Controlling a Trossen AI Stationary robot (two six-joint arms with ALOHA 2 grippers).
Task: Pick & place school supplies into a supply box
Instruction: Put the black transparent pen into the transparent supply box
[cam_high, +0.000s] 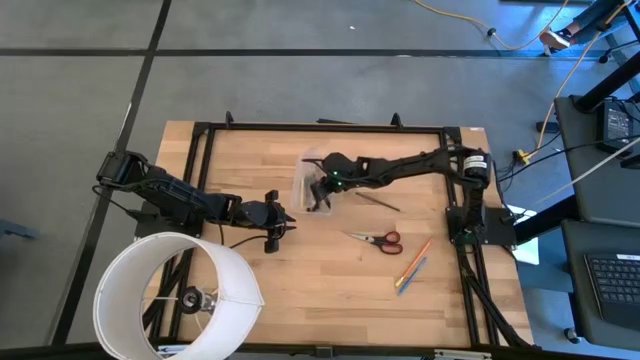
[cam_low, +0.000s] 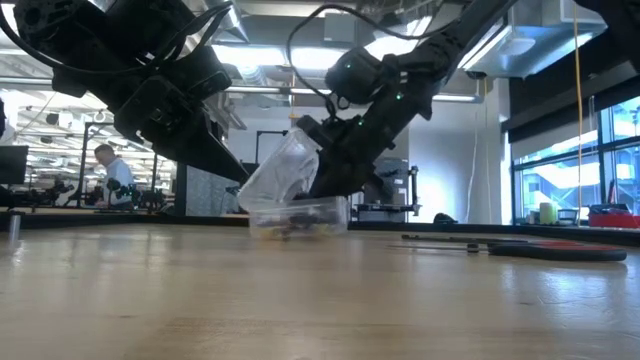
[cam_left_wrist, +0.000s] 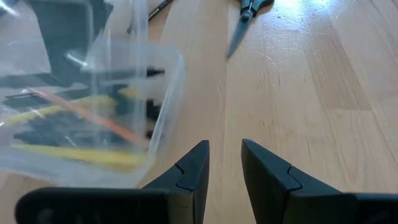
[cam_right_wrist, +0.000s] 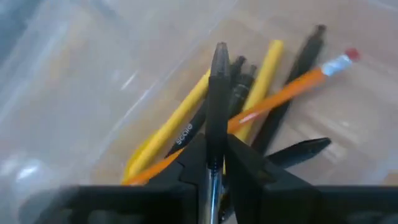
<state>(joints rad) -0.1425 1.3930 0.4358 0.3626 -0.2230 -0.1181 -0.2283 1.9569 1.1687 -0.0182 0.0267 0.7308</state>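
Note:
The clear supply box stands on the table's far middle, its lid tilted up. Inside lie yellow pens, black pens and an orange pencil. My right gripper reaches down into the box from the table's right, shut on a black pen. My left gripper waits open just left of and nearer than the box, with nothing between its fingers. Red-handled scissors, a black pen and an orange and a blue pencil lie flat on the table. My right gripper pinches the black pen's barrel between its two fingers. The pen runs along the fingers and sticks out past their tips. The fingers slant down from the table's right. The pen's free end hangs inside the box over the other pens; whether it touches them I cannot tell.
A large white cylinder stands at the table's near left corner, close to my left arm. A black frame rims the table. The wood near the front middle is bare.

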